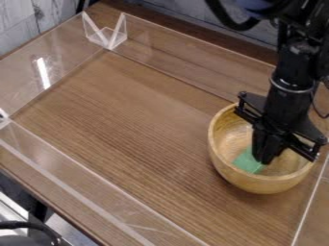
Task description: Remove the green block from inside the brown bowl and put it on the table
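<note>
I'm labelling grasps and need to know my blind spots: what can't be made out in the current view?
- Green block: its upper end, hidden by the gripper in the camera view.
- Fingertip contact on the block: too small and dark to make out.
- Brown bowl: part of its far rim and inside, behind the gripper.
- Robot arm: its upper part, cut off by the top edge.

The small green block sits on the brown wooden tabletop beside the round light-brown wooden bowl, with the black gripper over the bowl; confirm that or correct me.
One thing is wrong: the small green block is inside the round light-brown wooden bowl, not beside it, as the camera view shows. The black gripper is over the bowl, as you say.
</note>
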Tool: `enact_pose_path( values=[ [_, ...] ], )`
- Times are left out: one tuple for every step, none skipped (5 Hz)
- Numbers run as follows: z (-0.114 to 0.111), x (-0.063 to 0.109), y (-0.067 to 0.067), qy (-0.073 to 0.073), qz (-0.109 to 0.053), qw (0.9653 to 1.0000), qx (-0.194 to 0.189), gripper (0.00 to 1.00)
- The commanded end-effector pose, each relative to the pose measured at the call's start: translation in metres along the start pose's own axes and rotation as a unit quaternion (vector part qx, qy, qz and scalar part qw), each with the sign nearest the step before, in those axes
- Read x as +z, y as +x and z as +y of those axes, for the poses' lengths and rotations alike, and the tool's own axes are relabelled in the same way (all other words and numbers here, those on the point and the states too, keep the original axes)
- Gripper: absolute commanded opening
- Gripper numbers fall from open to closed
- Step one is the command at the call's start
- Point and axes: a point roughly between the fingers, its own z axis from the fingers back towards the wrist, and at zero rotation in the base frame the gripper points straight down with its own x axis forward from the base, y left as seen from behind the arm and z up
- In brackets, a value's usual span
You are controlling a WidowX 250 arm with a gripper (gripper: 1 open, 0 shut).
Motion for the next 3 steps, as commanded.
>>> enact_pose_path(
  values=[
    [0.002, 0.031, 0.011, -0.005, -0.043, 0.9991, -0.001, 0.00],
    [0.006, 0.042, 0.011, -0.003, -0.043, 0.9991, 0.005, 0.00],
    [0.014, 0.063, 0.011, 0.000, -0.048, 0.9987, 0.020, 0.00]
  ],
)
